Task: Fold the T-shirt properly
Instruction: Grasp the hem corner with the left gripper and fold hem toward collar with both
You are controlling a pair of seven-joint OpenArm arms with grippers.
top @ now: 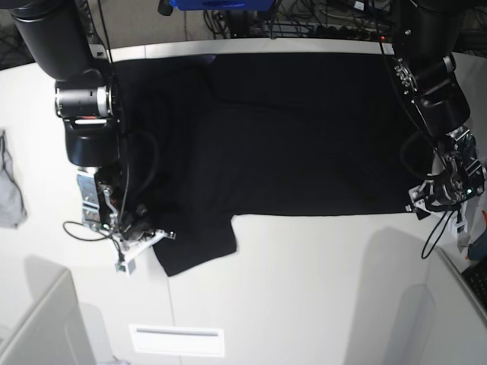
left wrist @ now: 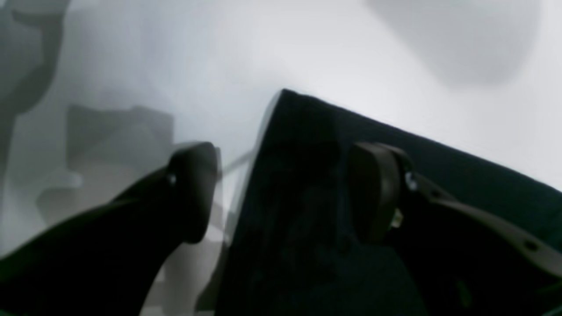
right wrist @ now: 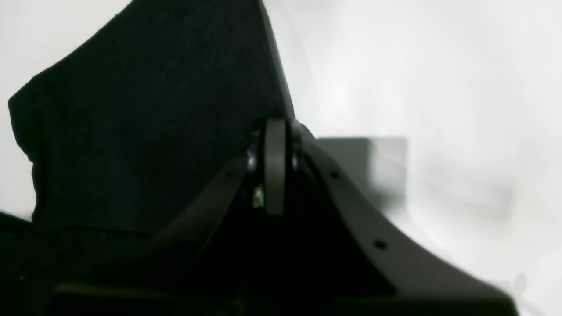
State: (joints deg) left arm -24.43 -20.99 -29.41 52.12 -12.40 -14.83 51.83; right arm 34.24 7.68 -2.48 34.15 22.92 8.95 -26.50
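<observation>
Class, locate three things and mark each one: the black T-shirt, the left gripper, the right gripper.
black T-shirt (top: 304, 152): base view, on the middle of its body
left gripper (left wrist: 285, 193): left wrist view, midway between its fingertips
right gripper (right wrist: 283, 127): right wrist view, where its fingertips meet

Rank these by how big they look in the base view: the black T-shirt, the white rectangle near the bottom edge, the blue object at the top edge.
1. Black T-shirt
2. White rectangle
3. Blue object, partly cut off by the frame
</observation>
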